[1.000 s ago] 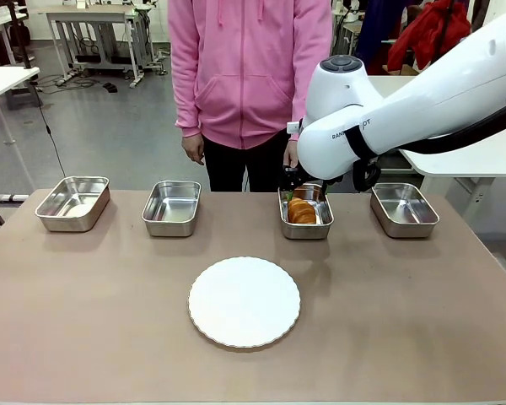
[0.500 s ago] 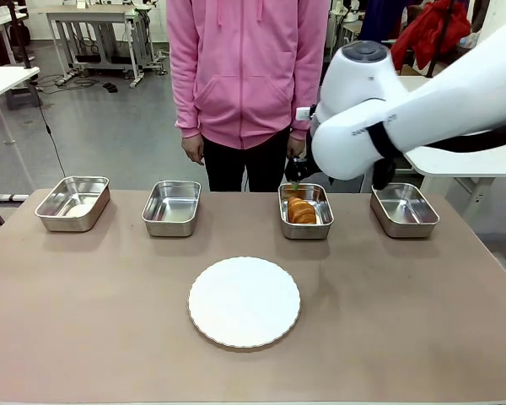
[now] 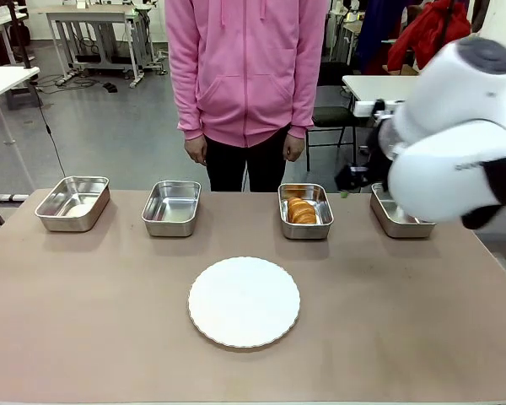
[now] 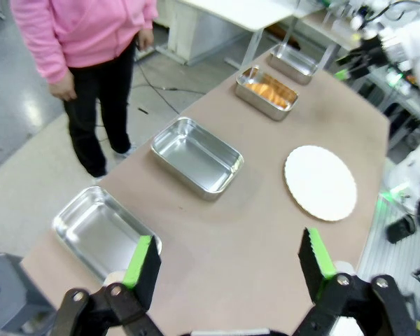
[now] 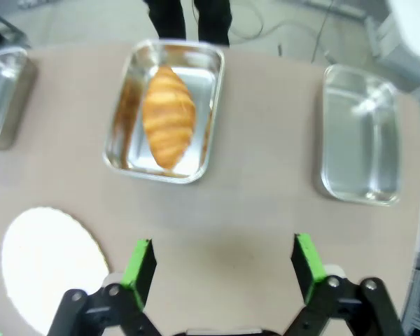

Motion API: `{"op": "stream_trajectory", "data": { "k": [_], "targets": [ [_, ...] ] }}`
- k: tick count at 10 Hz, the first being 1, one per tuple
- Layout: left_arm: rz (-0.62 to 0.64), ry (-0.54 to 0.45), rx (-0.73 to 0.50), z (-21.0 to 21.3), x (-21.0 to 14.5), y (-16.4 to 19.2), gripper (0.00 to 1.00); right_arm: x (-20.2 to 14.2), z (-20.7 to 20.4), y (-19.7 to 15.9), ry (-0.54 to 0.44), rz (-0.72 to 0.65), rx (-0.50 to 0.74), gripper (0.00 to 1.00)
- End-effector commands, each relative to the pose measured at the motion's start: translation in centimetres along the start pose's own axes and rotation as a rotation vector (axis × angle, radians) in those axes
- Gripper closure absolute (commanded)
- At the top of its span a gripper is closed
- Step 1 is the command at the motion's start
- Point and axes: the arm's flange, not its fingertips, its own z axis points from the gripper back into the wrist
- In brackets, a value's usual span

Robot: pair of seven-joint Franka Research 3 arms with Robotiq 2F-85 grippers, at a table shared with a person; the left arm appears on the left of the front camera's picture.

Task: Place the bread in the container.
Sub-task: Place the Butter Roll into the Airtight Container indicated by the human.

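One croissant (image 3: 302, 211) lies inside the third steel pan (image 3: 305, 226) from the left on the tabletop (image 3: 110, 321). Both hands, right (image 5: 224, 262) and left (image 4: 227, 260), hang above the table with jaws spread, grasping nothing.

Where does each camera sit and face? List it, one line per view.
Front: between the arms, facing the person across the table; right arm shows.
Left wrist: high above the table's left end, looking down; open left claw at bottom.
Right wrist: above the table, looking down; open right claw at bottom.
Shared: the bread in the container, white plate.
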Motion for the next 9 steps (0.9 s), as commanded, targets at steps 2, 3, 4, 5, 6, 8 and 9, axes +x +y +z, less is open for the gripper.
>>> {"op": "stream_trajectory", "data": {
  "k": [2,3,4,5,6,8,9],
  "targets": [
    [-0.005,-0.002,-0.001,0.1,0.0,-0.2,0.00,-4.4,4.3,-2.8,-0.008,0.028,0.088,0.00],
    [-0.005,-0.002,-0.001,0.1,0.0,-0.2,0.00,-5.4,4.5,-2.6,0.002,0.035,0.100,0.00],
    [-0.005,-0.002,-0.001,0.1,0.0,-0.2,0.00,-5.8,4.5,-2.4,-0.002,0.022,0.100,0.00],
    [-0.005,-0.002,-0.001,0.1,0.0,-0.2,0.00,-5.6,3.9,-2.5,0.059,0.041,0.113,0.00],
    [-0.005,-0.002,-0.001,0.1,0.0,-0.2,0.00,-2.2,4.8,-1.7,-0.013,0.010,0.062,0.00],
    [-0.005,-0.002,-0.001,0.1,0.0,-0.2,0.00,-2.2,4.8,-1.7,-0.013,0.010,0.062,0.00],
    [-0.005,-0.002,-0.001,0.1,0.0,-0.2,0.00,-2.2,4.8,-1.7,-0.013,0.010,0.062,0.00]
  ]
}}
